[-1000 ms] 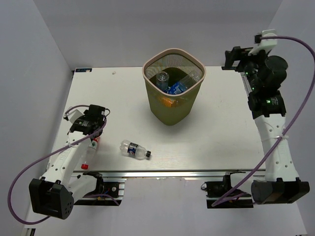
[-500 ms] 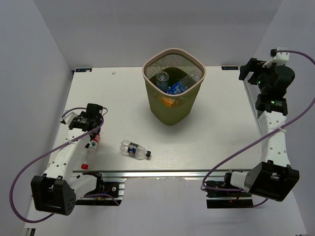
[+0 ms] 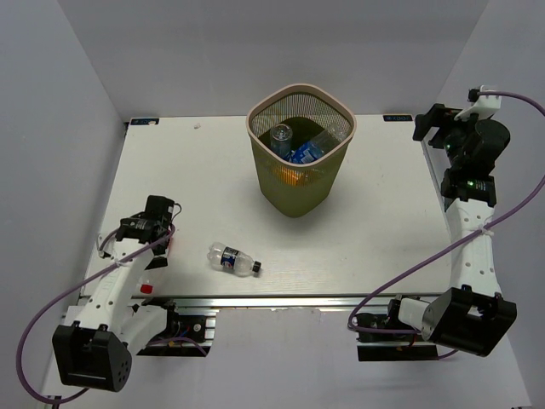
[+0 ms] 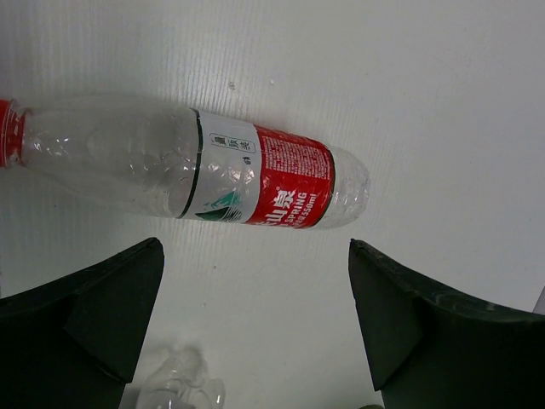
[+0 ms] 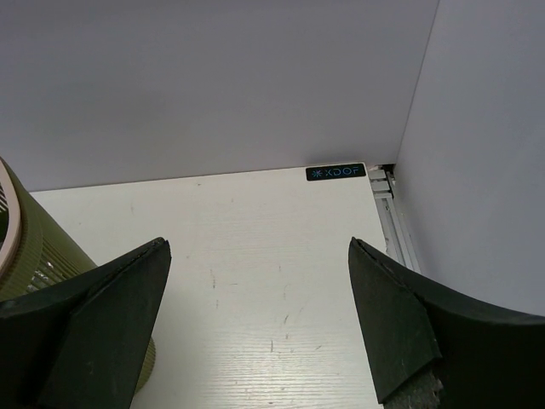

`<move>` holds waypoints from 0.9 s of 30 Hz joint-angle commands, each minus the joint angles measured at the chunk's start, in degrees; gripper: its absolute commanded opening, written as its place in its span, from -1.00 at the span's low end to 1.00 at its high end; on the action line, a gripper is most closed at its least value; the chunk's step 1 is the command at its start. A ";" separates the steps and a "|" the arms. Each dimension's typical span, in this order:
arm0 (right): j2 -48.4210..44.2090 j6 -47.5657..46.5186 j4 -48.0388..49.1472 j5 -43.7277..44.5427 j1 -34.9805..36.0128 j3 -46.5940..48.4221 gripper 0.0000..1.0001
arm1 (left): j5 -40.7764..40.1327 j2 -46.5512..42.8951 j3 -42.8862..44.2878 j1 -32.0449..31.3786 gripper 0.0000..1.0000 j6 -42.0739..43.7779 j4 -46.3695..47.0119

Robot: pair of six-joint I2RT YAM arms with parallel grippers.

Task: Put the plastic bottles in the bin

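Bright, even overhead light nearly washes out the white table, and the olive-green mesh bin throws only a soft shadow at its foot. In the left wrist view the clear red-labelled plastic bottle is sharp with small glints, while the dark fingers of the left claw are blurred and featureless.

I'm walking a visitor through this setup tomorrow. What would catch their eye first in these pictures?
The olive mesh bin at the far middle of the table, already holding several bottles, stands out first. Next come a clear blue-labelled bottle lying alone toward the near edge and a red-labelled bottle lying on its side just ahead of the open left gripper.
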 commanded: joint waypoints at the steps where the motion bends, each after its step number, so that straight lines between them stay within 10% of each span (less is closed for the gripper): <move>1: -1.87 -0.86 2.45 -0.18 -0.36 -0.55 0.79 | -1.56 1.26 -0.68 0.28 0.96 -9.71 0.35; 27: 0.24 -3.32 0.95 -3.34 -0.36 0.15 0.79 | 2.22 11.90 -5.16 3.09 0.96 -21.85 9.05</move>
